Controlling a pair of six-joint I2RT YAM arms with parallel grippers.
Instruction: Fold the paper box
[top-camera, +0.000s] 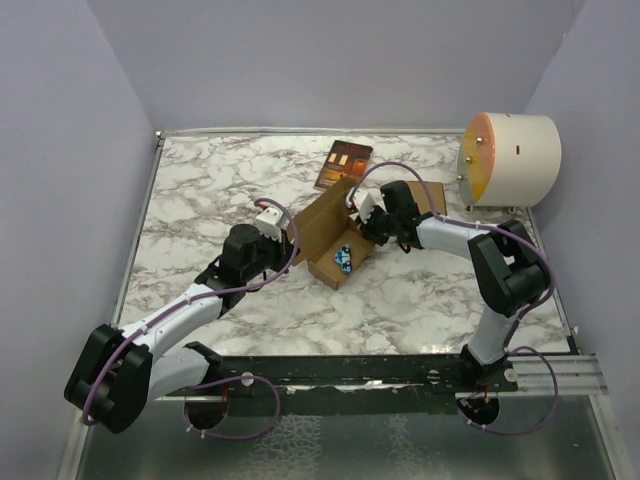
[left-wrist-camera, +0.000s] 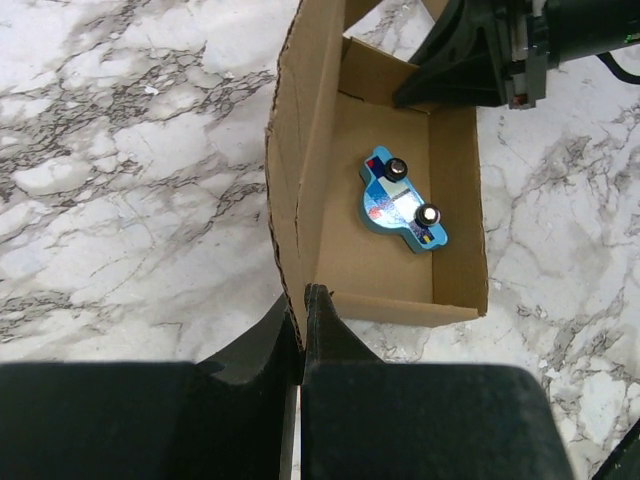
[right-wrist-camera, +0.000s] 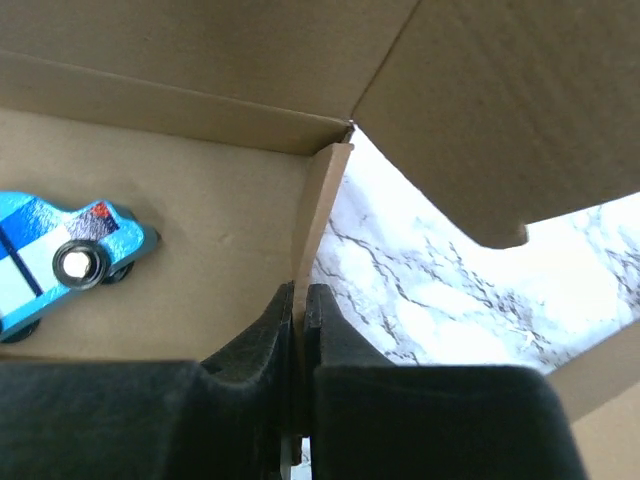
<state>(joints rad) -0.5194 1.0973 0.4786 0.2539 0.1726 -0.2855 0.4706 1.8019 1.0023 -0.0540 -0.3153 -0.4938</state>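
Pinching tall side wall of paper box (left-wrist-camera: 345, 240) with left gripper (left-wrist-camera: 303, 305), jaws closed on cardboard edge. Nipping small corner flap with right gripper (right-wrist-camera: 300, 295), closed too. Box position: middle of table (left-wrist-camera: 120, 150), nearer far edge; toy car (left-wrist-camera: 403, 200) inside. Likely step: raising walls. Next: calls for tucking flap inward.

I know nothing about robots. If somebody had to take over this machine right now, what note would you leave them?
Left end effector: shut on the end of the box's tall panel.
Right end effector: shut on a thin upright flap at the box's opposite end.
Box: mid-table, a blue toy car lying inside.
Done: low tray walls stand up.
Left: top is open; closing it likely remains.
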